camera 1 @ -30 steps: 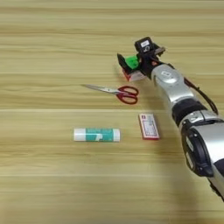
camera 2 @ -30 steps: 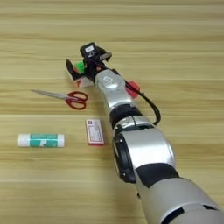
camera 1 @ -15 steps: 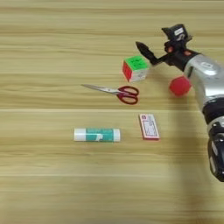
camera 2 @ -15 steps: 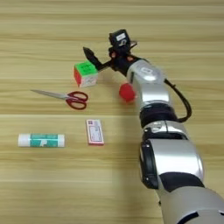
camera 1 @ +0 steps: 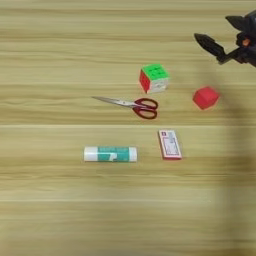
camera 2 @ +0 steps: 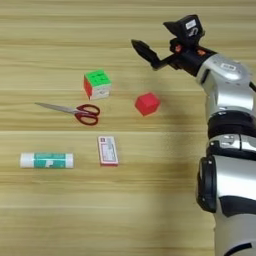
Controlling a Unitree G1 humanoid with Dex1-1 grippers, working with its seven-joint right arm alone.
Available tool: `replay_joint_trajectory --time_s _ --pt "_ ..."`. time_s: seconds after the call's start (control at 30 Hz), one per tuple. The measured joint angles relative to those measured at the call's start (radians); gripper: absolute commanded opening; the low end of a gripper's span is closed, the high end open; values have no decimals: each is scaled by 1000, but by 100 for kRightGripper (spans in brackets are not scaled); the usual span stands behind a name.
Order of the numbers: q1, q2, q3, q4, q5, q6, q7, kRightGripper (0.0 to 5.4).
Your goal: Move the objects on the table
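My right gripper (camera 2: pixel 159 39) hangs open over the table's far right with nothing between its fingers, one black finger (camera 2: pixel 145 51) pointing left. It is above and to the right of the small red cube (camera 2: pixel 147 103). The green, red and white puzzle cube (camera 2: pixel 97 83) stands free to the left of the red cube. Red-handled scissors (camera 1: pixel 135 105) lie below the puzzle cube, blades pointing left. Nearer the front lie the white-and-green glue stick (camera 1: pixel 110 154) and the flat red-and-white card box (camera 1: pixel 169 144). All rest on the wooden table (camera 1: pixel 50 210).
The silver forearm (camera 2: pixel 227 100) runs down the right side of the right eye view to the bottom edge, casting a shadow on the planks to its left.
The gripper was open at the puzzle cube a second ago. It has drawn back to the right and farther away. The cube stays on the table.
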Motion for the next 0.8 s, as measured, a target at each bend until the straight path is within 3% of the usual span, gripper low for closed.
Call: replay_joint_trajectory --time_s 0.13,0.33,0.8 --pt "-3 -11 20 87 -18 -22 68 538" --pt "-7 -17 40 251 -71 -72 63 538" --pt "-25 -25 92 416 -189 -142 -27 538"
